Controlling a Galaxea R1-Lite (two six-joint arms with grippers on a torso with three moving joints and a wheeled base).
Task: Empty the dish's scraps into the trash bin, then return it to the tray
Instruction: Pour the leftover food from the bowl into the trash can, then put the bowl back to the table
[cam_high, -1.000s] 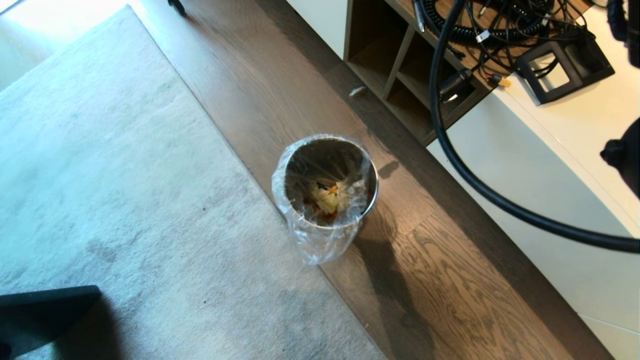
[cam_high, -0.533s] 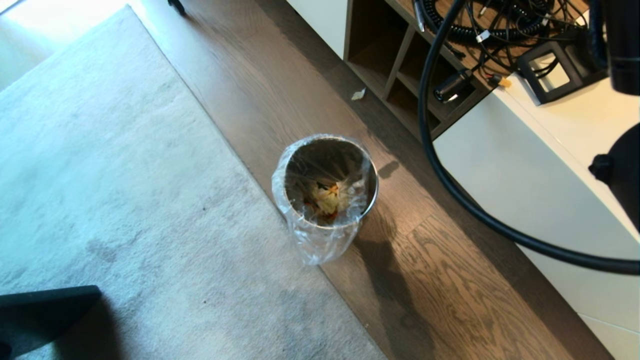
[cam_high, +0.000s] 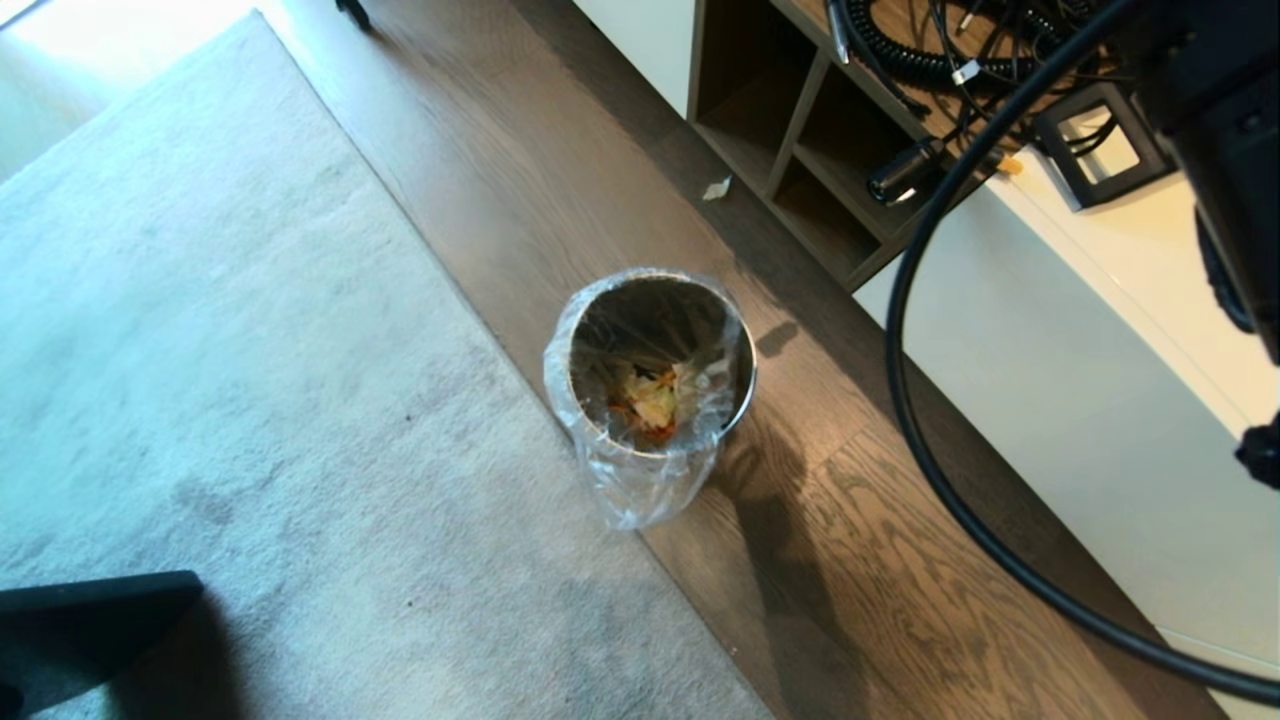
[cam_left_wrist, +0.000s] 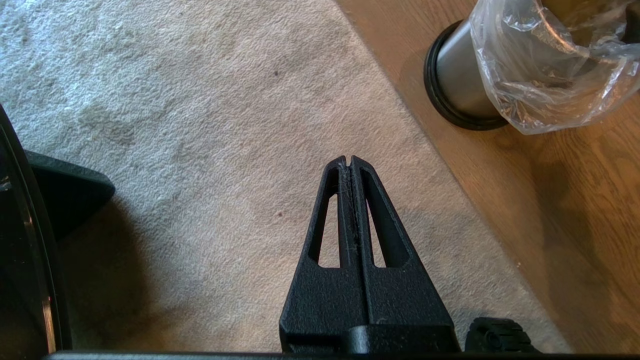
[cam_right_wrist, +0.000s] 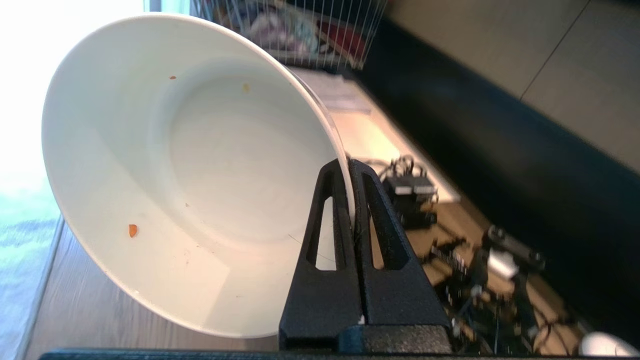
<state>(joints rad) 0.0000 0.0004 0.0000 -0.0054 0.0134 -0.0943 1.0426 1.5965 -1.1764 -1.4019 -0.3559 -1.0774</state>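
Right gripper (cam_right_wrist: 350, 167) pinches the rim of the plain white round deep bowl (cam_right_wrist: 200, 170). It looks hard, smooth and breakable. Left gripper (cam_left_wrist: 348, 161) is closed, holding nothing.

right arm (cam_high: 1225, 120) swung further into view at upper right, cable (cam_high: 905, 330) shifted

The dish (cam_right_wrist: 190, 170) is plain white inside, flecked with a few tiny orange and yellow specks. The trash bin (cam_high: 745, 385) is dark, shiny metal under a crinkled clear plastic bag (cam_high: 640, 490); the scraps (cam_high: 648, 402) in it are pale yellow and white with orange bits. At the bin's 9 o'clock lies a pale grey, faintly mottled carpet (cam_high: 250, 350); the floor (cam_high: 900, 560) at its 4 o'clock is brown wood with a bold grain pattern. Both grippers are matte black.
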